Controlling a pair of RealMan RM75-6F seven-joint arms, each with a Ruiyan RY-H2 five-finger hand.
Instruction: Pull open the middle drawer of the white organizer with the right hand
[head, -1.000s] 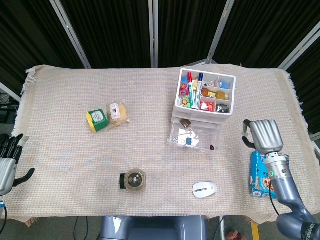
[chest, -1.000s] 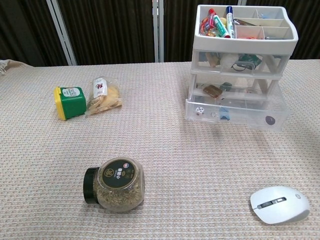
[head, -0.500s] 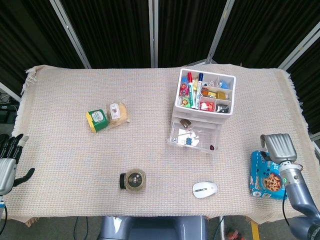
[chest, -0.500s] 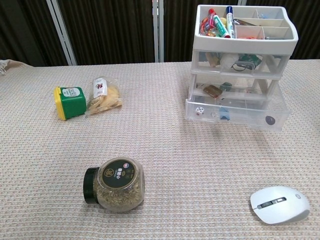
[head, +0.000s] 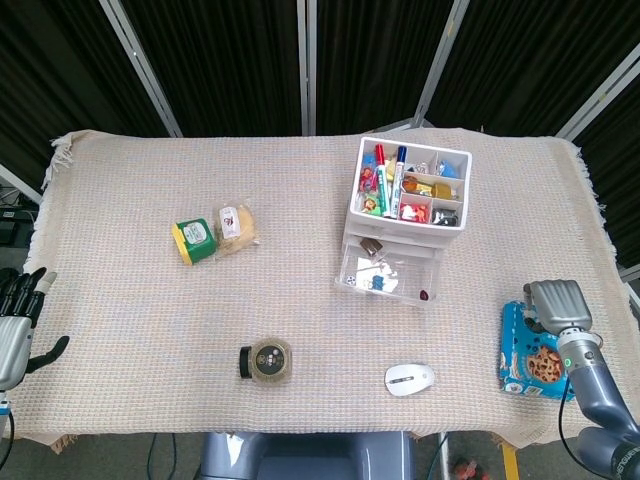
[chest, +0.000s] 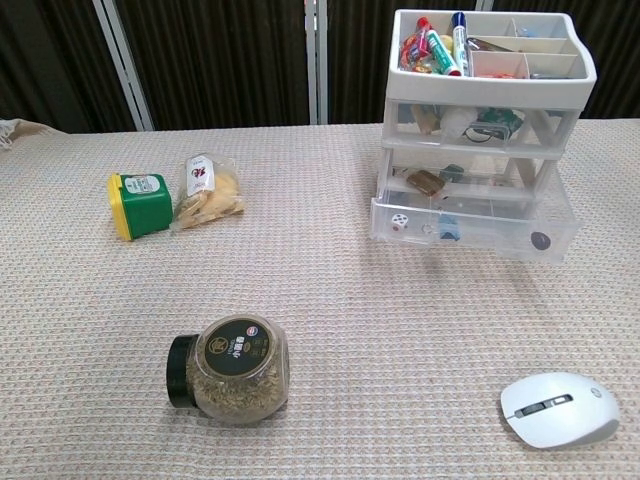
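The white organizer (head: 408, 208) stands right of centre, with pens and small items in its top tray. One clear drawer (chest: 472, 226) is pulled out toward the front, holding a die and small bits. My right hand (head: 558, 305) hangs well away from it at the table's right edge, above a blue cookie packet (head: 528, 352), holding nothing. Its back, thumb and a curled finger show. My left hand (head: 15, 325) hovers at the near left corner, fingers spread and empty. Neither hand shows in the chest view.
A white mouse (head: 410, 378) lies in front of the organizer. A jar with a black lid (head: 265, 361) lies on its side near the front edge. A green tub (head: 194, 240) and a snack bag (head: 237, 225) sit at centre left.
My right hand has drawn back toward the near right edge, away from the organizer. The cookie packet beneath it now shows more. The drawer and my left hand have not moved.
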